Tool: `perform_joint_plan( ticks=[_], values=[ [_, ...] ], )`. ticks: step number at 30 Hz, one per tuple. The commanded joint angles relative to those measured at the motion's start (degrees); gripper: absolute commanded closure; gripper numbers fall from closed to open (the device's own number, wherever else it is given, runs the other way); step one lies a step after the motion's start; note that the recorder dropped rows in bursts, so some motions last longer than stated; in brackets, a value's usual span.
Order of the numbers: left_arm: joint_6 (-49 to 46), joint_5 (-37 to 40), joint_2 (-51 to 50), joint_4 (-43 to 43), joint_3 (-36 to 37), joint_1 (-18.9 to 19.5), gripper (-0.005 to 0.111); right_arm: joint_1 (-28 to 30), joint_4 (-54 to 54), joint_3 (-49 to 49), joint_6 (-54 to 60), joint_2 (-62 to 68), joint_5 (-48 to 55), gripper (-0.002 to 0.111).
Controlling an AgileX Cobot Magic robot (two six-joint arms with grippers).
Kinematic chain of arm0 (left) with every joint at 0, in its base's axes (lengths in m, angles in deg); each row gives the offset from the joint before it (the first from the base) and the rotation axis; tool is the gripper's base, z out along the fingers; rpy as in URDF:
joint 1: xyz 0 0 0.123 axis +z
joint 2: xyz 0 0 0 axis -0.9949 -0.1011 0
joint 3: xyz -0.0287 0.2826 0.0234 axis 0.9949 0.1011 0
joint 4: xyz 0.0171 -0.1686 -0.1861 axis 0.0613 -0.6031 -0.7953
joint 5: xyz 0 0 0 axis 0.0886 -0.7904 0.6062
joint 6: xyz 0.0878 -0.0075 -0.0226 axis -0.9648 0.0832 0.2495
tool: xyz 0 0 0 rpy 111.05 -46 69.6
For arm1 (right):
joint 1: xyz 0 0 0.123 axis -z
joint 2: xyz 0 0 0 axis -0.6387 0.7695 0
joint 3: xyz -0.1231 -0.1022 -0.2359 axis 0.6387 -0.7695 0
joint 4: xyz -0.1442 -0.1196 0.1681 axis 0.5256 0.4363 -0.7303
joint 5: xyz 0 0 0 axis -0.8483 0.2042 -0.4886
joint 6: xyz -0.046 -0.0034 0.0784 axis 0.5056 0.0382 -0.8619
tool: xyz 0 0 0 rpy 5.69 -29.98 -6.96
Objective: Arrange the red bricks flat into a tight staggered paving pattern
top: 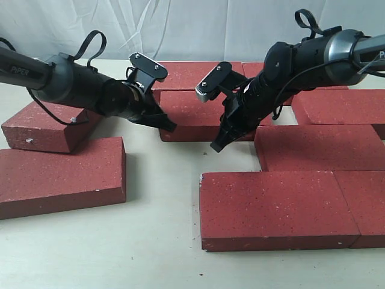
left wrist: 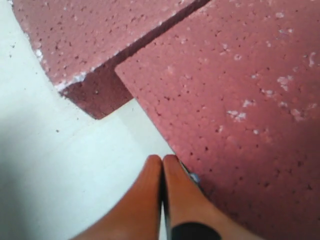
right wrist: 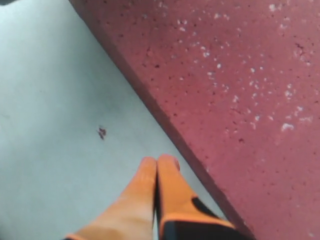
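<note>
Bearing "PiPER" lettering, left arm [top: 60, 81]; left claw [left wrist: 162, 161] and right claw [right wrist: 157, 161] both pinched together, empty, beside red bricks [top: 186, 114].

Both arms slope inward and downward, left pincer [top: 169, 126] and right pincer [top: 217, 145] each pinched closed.

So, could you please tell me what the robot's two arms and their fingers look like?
Both the left arm and right arm are dark grey-black tubes with rounded joints and looping black cables. The left one bears white PIPER lettering. Each wrist carries a black, silver-edged camera bracket. The left fingers and right fingers are orange with black patches.
</note>
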Motion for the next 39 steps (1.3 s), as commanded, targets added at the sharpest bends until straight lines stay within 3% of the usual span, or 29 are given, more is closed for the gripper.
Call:
perform_joint_plan(
  ticks=[1, 21, 39],
  values=[
    [0.01, -1.12, -0.07, -0.15, -0.48, -0.83, 0.107, 0.25, 0.25, 0.28, 0.05, -1.24, 0.32, 0.109],
    [0.18, 6.51, -0.07, 2.60, -1.67, 1.62, 0.107, 0.25, 2.28, 0.28, -2.51, -8.78, 8.51, 0.109],
    [0.18, 3.54, -0.10, 1.05, -1.67, -2.39, 0.107, 0.34, 5.43, 0.28, -3.52, -8.78, 8.71, 0.109]
  ],
)
